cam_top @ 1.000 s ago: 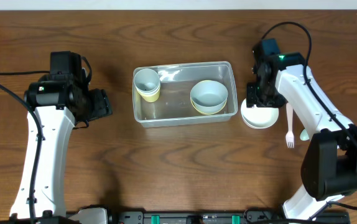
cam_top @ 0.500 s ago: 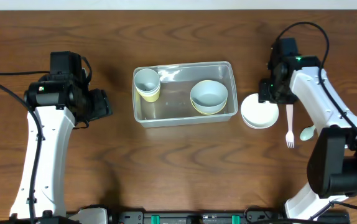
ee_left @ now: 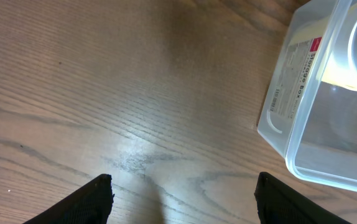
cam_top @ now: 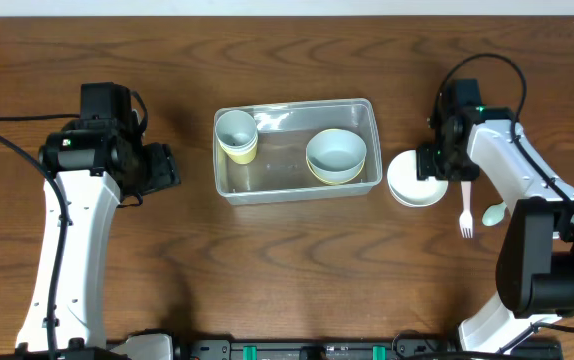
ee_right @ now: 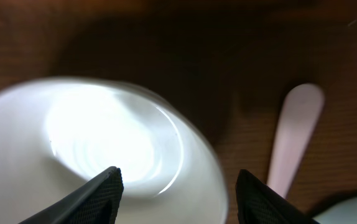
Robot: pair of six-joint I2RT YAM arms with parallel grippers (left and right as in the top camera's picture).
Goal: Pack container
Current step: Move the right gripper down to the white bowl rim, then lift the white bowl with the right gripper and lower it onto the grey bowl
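The clear plastic container (cam_top: 230,187) sits mid-table and holds stacked cups (cam_top: 236,133) at its left end and stacked bowls (cam_top: 336,155) at its right end. Its corner shows in the left wrist view (ee_left: 278,134). A white bowl (cam_top: 413,182) stands on the table just right of the container and fills the right wrist view (ee_right: 97,143). My right gripper (cam_top: 435,166) is open, its jaws straddling the bowl's right rim. My left gripper (cam_top: 164,170) is open and empty over bare table left of the container.
A pink fork (cam_top: 465,205) lies right of the white bowl, seen also in the right wrist view (ee_right: 293,140). A pale green spoon (cam_top: 492,212) lies just beyond it.
My right gripper moved right off the white bowl, then came back down and left over its right rim. The bowl stayed on the table. The left arm has not moved.
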